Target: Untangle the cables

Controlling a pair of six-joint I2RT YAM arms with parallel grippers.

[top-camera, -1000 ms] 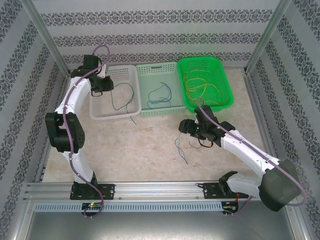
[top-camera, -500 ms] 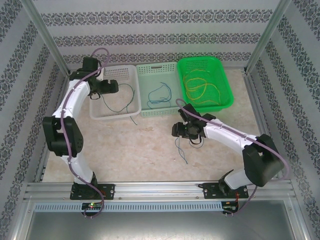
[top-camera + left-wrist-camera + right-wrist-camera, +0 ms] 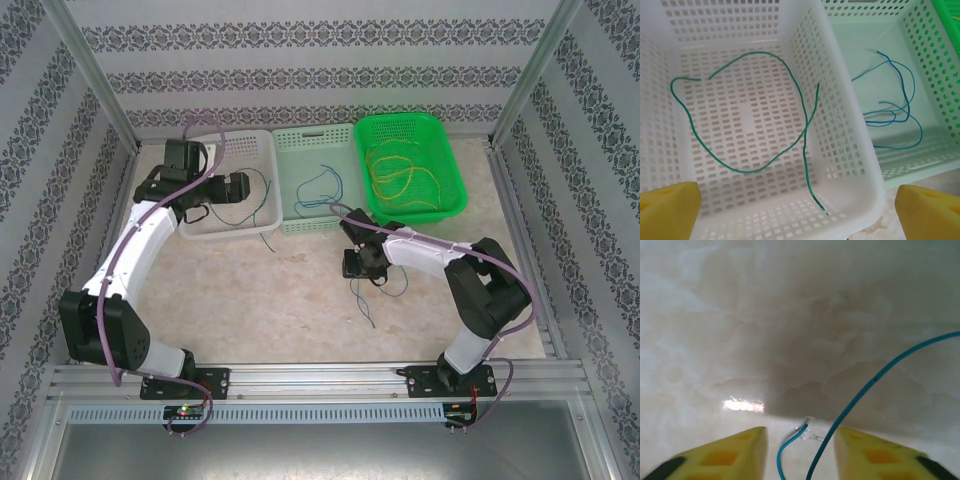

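Observation:
A dark green cable (image 3: 804, 131) lies looped on the floor of the white basket (image 3: 226, 235), one end sticking out through its near wall. My left gripper (image 3: 236, 189) hovers over that basket, open, its yellow fingers (image 3: 671, 204) wide apart and holding nothing. A blue cable (image 3: 320, 188) lies in the mint basket (image 3: 322, 226); yellow cables (image 3: 398, 175) lie curled in the green basket (image 3: 416, 215). Another blue cable (image 3: 363, 301) lies on the table. My right gripper (image 3: 360, 264) is low over it, open, with two strands of that cable (image 3: 875, 380) between the fingers (image 3: 732, 455), untouched.
The three baskets stand side by side at the back of the marble-patterned table (image 3: 270, 290). Metal frame posts (image 3: 100, 90) rise at the back corners, and a rail (image 3: 300, 378) carrying both arm bases runs along the near edge.
The left gripper opened and let the green cable drop into the white basket, then shifted right. The right arm swung left and down over the blue cable on the table, its jaws narrowing.

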